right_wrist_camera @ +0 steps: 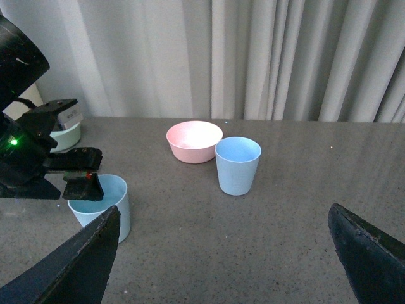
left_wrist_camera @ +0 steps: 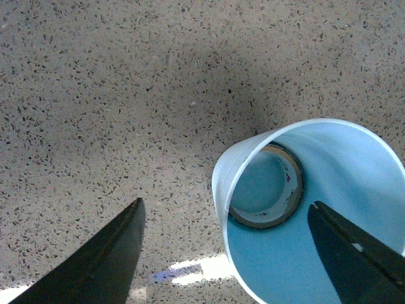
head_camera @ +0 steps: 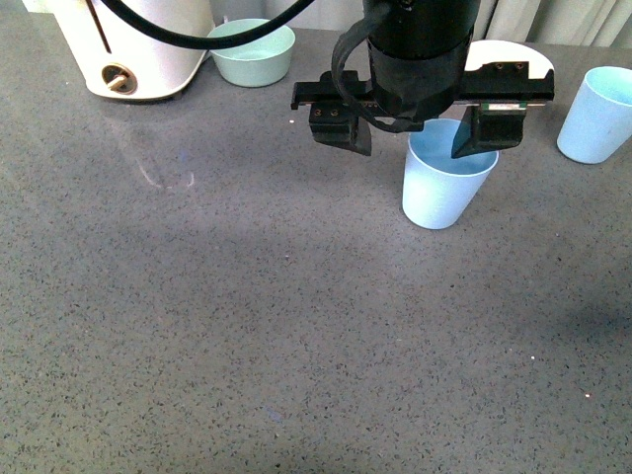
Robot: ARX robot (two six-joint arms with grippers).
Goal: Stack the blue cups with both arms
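One pale blue cup (head_camera: 444, 188) stands upright on the grey table, right of centre. My left gripper (head_camera: 415, 133) is open above it. One finger (head_camera: 482, 133) hangs over the cup's mouth and the other (head_camera: 344, 130) is outside to its left. In the left wrist view the cup (left_wrist_camera: 297, 253) lies under one finger (left_wrist_camera: 354, 253), with the other finger (left_wrist_camera: 107, 253) over bare table. The second blue cup (head_camera: 597, 114) stands at the far right, also in the right wrist view (right_wrist_camera: 238, 164). My right gripper (right_wrist_camera: 221, 266) is open and empty, well short of that cup.
A pink bowl (right_wrist_camera: 194, 141) sits just behind the second cup. A mint-green bowl (head_camera: 254, 51) and a white appliance (head_camera: 133, 44) stand at the back left. Grey curtains hang behind the table. The grey speckled table (head_camera: 247, 326) stretches toward the front.
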